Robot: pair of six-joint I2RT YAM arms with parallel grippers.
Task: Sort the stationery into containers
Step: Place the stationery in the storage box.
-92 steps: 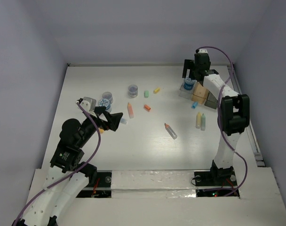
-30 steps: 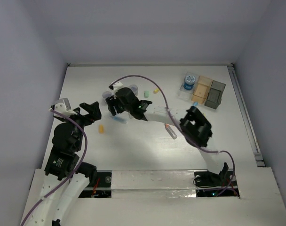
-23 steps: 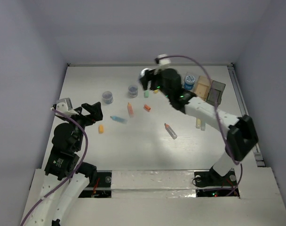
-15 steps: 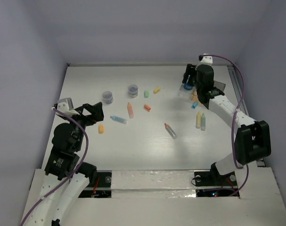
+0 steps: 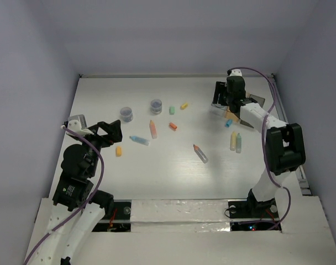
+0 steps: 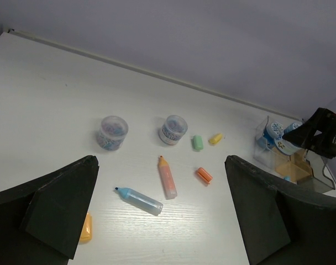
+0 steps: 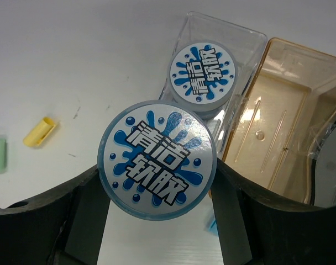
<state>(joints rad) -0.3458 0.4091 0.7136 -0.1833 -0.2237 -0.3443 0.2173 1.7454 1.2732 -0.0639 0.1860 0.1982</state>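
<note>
A blue-white patterned tub (image 7: 157, 159) is clamped in the right gripper (image 7: 157, 175), just short of the clear box (image 7: 251, 41), which lies beyond the fingertips and holds a matching tub (image 7: 203, 73). The left gripper (image 6: 161, 182) is held wide apart, well away.

Near tub (image 7: 158, 159) and far tub (image 7: 203, 72) each read "清洁软胶".
</note>
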